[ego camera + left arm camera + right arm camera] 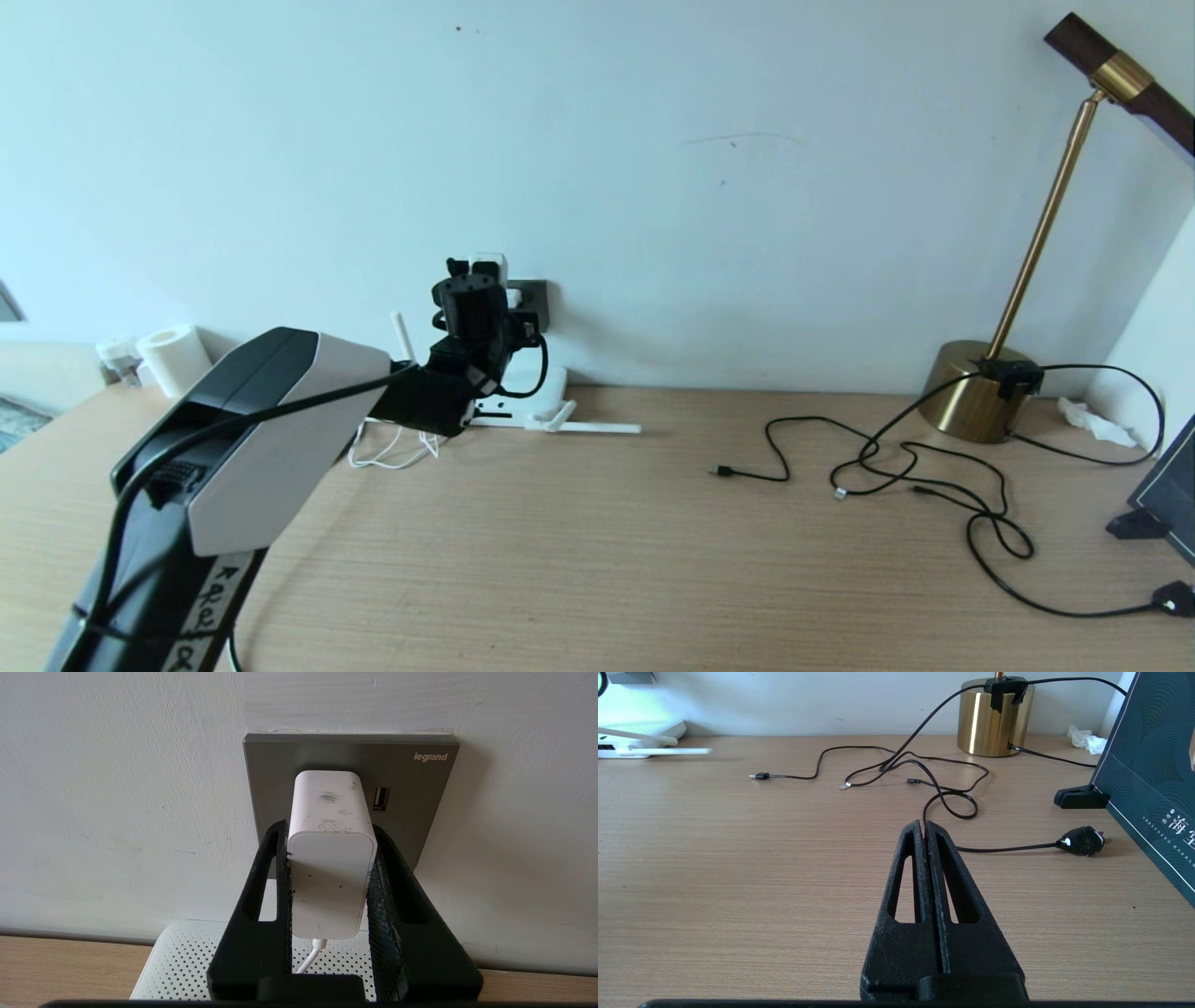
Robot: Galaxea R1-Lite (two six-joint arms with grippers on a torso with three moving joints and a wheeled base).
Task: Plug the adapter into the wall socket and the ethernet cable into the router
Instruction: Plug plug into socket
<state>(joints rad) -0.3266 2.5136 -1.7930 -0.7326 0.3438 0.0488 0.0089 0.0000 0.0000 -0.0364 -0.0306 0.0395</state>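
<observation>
Adapter (332,858) sits seated in the wall socket (420,793), my left hand (329,835) clamped on its sides (router (187,961) just below); my right hand (925,828) hovers clenched, empty, over the counter (738,858).

adapter (331,858) on wall socket (420,784), router (187,961) below

Black-and-white left arm (233,448), black cable, slotted black claw (329,858).

Adapter (331,858): white, grey scuff marks. Wall socket (420,788): dark grey plate, pale lettering. Router (187,961): white, dotted perforation pattern. Counter (597,560): light wood grain. Lamp base (994,723): brass-gold. Loose cables (943,793): black.
</observation>
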